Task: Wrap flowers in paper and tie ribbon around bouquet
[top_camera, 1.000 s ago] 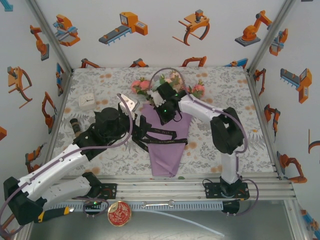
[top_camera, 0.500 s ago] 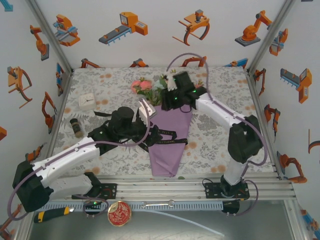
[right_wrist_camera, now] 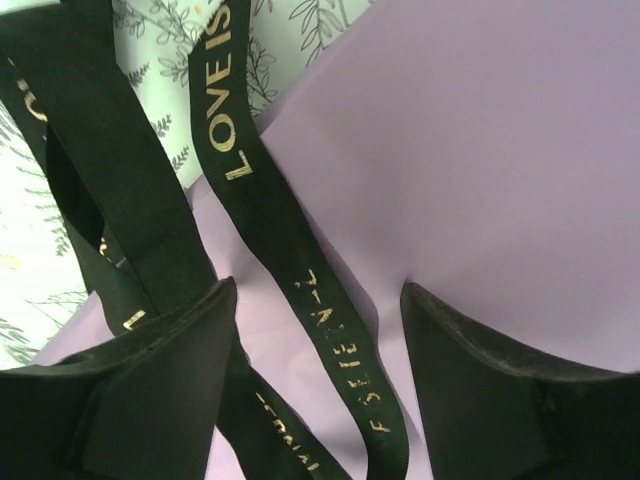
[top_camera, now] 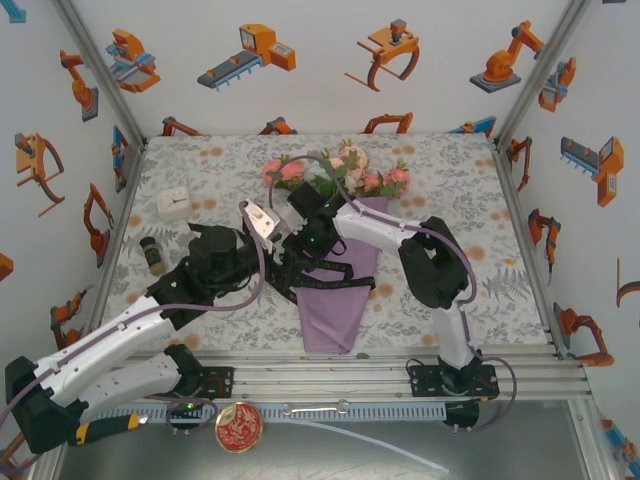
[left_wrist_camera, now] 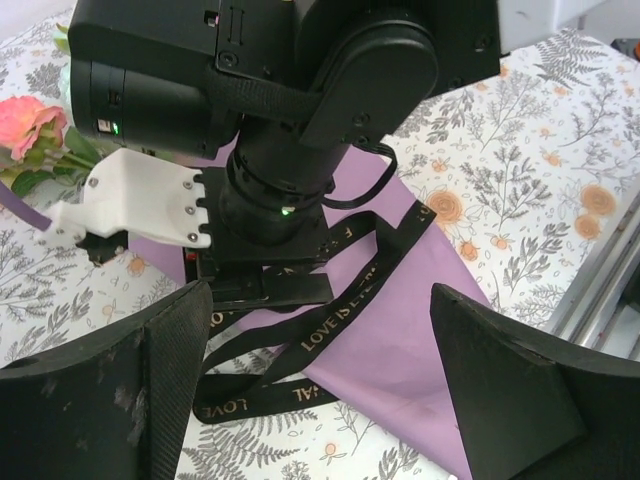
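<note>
The bouquet (top_camera: 335, 300) lies at the centre of the counter (top_camera: 470, 200), its tip toward 6 o'clock and the flowers (top_camera: 350, 172) spilling out at 12 o'clock. The paper (left_wrist_camera: 400, 340) is closed into a smooth lilac cone, so the wrapping looks done. The ribbon (top_camera: 345, 272), black with gold lettering, crosses the cone's middle from 9 to 3 o'clock. Its loose strands are bunched in slack loops at the 9 o'clock edge, and no knot or bow can be seen. Tying appears to be what is left.

The right gripper (right_wrist_camera: 315, 300) hangs low over the cone's 9 o'clock side, fingers spread, one ribbon strand running between them ungripped. The left gripper (left_wrist_camera: 318, 300) sits at about 9 o'clock of the cone, spread wide and holding nothing, facing the right wrist.
</note>
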You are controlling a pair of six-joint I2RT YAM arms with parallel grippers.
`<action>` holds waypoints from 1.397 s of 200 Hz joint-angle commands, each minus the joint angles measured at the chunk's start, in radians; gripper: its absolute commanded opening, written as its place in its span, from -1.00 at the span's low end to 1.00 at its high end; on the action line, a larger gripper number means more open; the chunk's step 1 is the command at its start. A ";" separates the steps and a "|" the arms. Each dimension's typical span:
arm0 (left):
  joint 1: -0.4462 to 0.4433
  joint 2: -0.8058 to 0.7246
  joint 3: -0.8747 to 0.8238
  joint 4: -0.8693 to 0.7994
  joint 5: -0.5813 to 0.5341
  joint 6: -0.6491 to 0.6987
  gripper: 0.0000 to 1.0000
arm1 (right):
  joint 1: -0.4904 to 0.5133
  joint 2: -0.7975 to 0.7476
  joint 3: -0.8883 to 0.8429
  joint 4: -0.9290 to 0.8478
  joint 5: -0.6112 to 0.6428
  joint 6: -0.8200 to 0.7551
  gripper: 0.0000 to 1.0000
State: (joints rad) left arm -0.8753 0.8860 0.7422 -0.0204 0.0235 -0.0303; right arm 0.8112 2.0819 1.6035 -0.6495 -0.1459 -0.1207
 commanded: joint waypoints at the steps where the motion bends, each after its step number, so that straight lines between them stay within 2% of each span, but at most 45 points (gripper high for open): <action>1: 0.007 0.002 -0.004 0.001 -0.020 -0.008 0.64 | 0.015 0.033 0.023 -0.053 0.101 -0.037 0.01; 40: 0.008 0.019 0.006 -0.001 -0.013 -0.002 0.65 | 0.013 0.011 0.015 -0.022 0.126 0.013 -0.57; 72: 0.009 0.018 0.008 -0.009 0.023 0.015 0.67 | -0.028 -0.059 0.056 -0.005 0.031 0.123 -0.75; 86: 0.009 0.016 0.008 -0.012 0.043 0.022 0.67 | -0.067 -0.095 0.067 0.023 -0.036 0.202 -1.00; 101: 0.009 0.024 0.007 0.001 0.090 0.030 0.67 | -0.125 -0.128 0.064 0.090 -0.107 0.320 -1.00; 110: 0.008 0.040 0.004 0.019 0.145 0.046 0.62 | -0.160 -0.149 0.066 0.141 -0.108 0.420 -1.00; 134: -0.005 0.150 0.039 0.038 0.269 0.099 0.51 | -0.288 -0.206 0.036 0.280 -0.007 0.719 -1.00; 147: -0.019 0.224 0.070 0.032 0.300 0.130 0.46 | -0.340 -0.239 -0.006 0.360 0.045 0.805 -1.00; 166: -0.034 0.334 0.106 0.045 0.324 0.158 0.41 | -0.360 -0.250 -0.004 0.366 0.095 0.810 -1.00; 218: -0.034 0.640 0.174 0.085 0.304 0.222 0.35 | -0.362 -0.261 -0.058 0.369 0.013 0.827 -1.00; 251: -0.035 0.787 0.236 0.025 0.303 0.271 0.57 | -0.361 -0.279 -0.085 0.369 -0.029 0.813 -1.00; 279: -0.046 0.861 0.271 -0.060 0.309 0.294 0.50 | -0.361 -0.279 -0.087 0.344 -0.031 0.805 -1.00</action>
State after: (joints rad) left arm -0.9104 1.7142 0.9745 -0.0063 0.3119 0.2062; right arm 0.4522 1.8400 1.5200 -0.3019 -0.1612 0.6815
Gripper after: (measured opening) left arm 0.776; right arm 0.003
